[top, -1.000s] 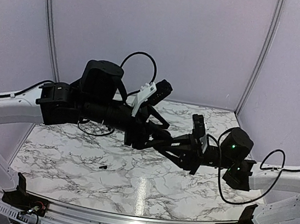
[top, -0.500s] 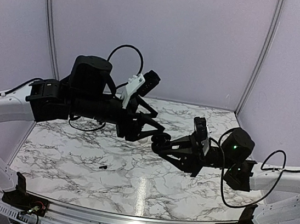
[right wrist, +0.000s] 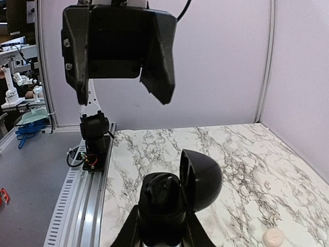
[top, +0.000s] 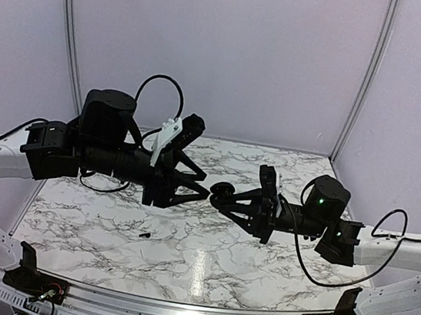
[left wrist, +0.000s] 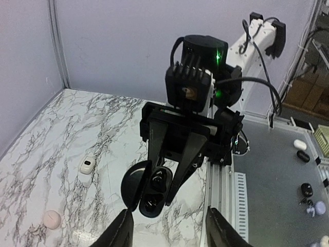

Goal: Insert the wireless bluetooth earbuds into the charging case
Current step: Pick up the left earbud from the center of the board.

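Observation:
My right gripper [top: 226,196] is shut on a black round hinged case [top: 222,189] and holds it above the table with the lid [right wrist: 201,180] open. In the right wrist view [right wrist: 163,229] a black earbud [right wrist: 163,193] sits in its base. The left wrist view shows the case's two sockets [left wrist: 154,191]. My left gripper [top: 204,185] is open and empty, just left of that case and facing it; its fingertips [left wrist: 122,232] frame the case from below. A tiny black earbud [top: 144,235] lies on the marble. A cream-white pebble case [left wrist: 51,219] lies shut on the table, also in the right wrist view [right wrist: 273,236].
A white squarish piece with a dark spot [left wrist: 88,165] lies on the marble near the cream-white case. A metal rail [left wrist: 240,198] runs along the table's near edge. Small loose items [left wrist: 306,189] lie on the grey surface beyond the rail. Walls close in the back and sides.
My left arm has drawn back to the left and its gripper has come away from the right gripper. The right gripper has turned slightly with the black case.

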Controlling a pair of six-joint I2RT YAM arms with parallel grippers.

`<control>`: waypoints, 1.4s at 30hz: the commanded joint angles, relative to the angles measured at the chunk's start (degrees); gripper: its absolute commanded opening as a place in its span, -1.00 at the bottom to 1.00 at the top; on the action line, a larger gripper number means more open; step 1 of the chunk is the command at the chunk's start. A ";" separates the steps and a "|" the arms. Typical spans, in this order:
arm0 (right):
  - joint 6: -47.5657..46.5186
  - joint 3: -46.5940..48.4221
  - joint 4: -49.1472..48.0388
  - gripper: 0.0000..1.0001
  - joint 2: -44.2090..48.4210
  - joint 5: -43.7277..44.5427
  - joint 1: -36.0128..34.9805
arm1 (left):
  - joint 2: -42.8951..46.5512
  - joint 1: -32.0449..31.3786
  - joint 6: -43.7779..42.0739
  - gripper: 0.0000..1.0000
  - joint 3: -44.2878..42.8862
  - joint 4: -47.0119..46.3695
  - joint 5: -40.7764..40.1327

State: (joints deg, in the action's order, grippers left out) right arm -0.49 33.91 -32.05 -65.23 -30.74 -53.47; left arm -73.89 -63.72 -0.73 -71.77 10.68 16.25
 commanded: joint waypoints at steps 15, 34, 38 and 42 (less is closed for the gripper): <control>1.22 -1.44 7.09 -1.00 5.16 7.63 3.63 | -9.06 17.65 11.26 -0.04 6.51 23.46 -7.64; 2.52 -2.18 8.71 -1.00 5.38 5.52 4.61 | -33.22 14.48 -8.51 -0.07 -8.48 48.13 -14.32; 2.38 -1.97 8.78 -1.00 5.20 5.47 4.63 | -36.98 13.55 -9.29 0.01 -10.61 48.51 -15.86; 2.59 -2.26 8.73 -1.00 5.36 5.34 4.71 | -39.24 13.45 -10.25 0.01 -12.46 48.73 -15.90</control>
State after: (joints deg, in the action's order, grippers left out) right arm 1.52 31.57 -23.05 -60.40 -24.82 -49.23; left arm -111.57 -50.11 -8.93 -81.71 56.64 1.08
